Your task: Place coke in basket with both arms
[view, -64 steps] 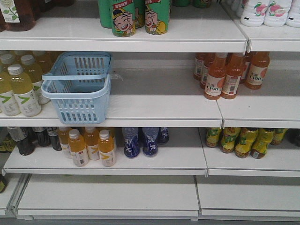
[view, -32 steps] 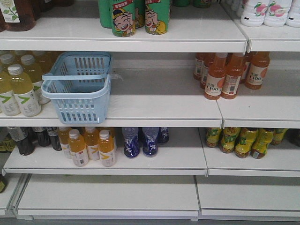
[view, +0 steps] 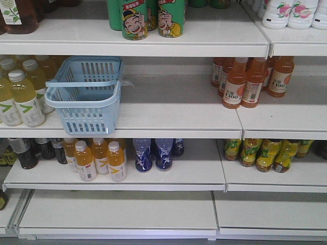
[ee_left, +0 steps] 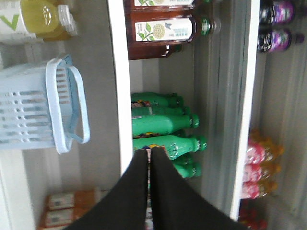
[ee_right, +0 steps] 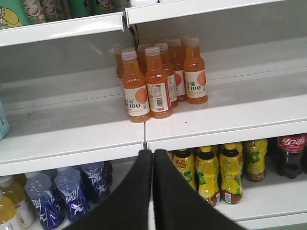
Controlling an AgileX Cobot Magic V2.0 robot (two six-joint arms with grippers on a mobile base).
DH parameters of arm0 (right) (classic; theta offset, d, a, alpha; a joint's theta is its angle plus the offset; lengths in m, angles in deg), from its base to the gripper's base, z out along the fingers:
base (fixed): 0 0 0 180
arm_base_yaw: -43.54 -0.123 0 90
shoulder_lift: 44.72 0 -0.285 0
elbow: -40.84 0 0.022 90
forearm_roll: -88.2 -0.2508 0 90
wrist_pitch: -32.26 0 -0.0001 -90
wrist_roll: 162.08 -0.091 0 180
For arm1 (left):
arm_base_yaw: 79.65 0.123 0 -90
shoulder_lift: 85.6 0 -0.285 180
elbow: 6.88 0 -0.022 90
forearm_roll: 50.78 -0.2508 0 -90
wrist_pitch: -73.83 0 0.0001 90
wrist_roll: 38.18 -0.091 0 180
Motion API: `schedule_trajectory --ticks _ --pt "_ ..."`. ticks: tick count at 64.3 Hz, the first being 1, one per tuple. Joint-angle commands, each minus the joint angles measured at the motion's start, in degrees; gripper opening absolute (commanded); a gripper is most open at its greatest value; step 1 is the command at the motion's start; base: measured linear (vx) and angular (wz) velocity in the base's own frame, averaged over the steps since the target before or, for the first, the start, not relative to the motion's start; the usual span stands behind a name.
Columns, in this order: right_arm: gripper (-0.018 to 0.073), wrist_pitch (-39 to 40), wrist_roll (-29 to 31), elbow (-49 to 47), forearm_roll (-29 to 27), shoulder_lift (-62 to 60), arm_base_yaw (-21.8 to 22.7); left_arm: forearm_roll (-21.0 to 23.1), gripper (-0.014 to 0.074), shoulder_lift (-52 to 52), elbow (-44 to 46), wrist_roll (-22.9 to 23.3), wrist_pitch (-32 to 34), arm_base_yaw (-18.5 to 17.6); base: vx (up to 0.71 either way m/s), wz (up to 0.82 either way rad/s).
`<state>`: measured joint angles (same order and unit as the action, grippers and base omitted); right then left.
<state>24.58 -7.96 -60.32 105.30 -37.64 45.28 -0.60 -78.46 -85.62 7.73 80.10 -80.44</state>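
Observation:
The pale blue basket stands on the middle shelf at the left, empty, its handle raised; it also shows at the left of the left wrist view. The coke, dark with a red label, stands on the lower shelf at the far right edge of the right wrist view. My left gripper is shut and empty, in front of green bottles. My right gripper is shut and empty, in front of the middle shelf's edge. Neither gripper shows in the front view.
Orange-drink bottles stand at the right of the middle shelf. Pale yellow bottles stand left of the basket. Green bottles are on the top shelf. Blue bottles, orange bottles and yellow bottles fill the lower shelf.

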Motion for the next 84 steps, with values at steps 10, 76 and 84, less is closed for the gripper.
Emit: schedule_trajectory --ticks 10,76,84 --pt "-0.0006 4.02 0.41 1.04 0.55 -0.64 0.36 -0.31 -0.0006 -0.32 13.71 2.76 0.2 -0.52 0.0 0.0" --pt "-0.0006 4.02 0.41 1.04 0.55 -0.64 0.36 -16.22 -0.0006 44.62 41.47 1.96 -1.18 -1.73 0.0 0.0" --pt "-0.0006 4.02 0.41 1.04 0.55 -0.64 0.36 -17.52 -0.0006 50.98 41.47 1.96 1.1 -4.61 0.0 0.0"
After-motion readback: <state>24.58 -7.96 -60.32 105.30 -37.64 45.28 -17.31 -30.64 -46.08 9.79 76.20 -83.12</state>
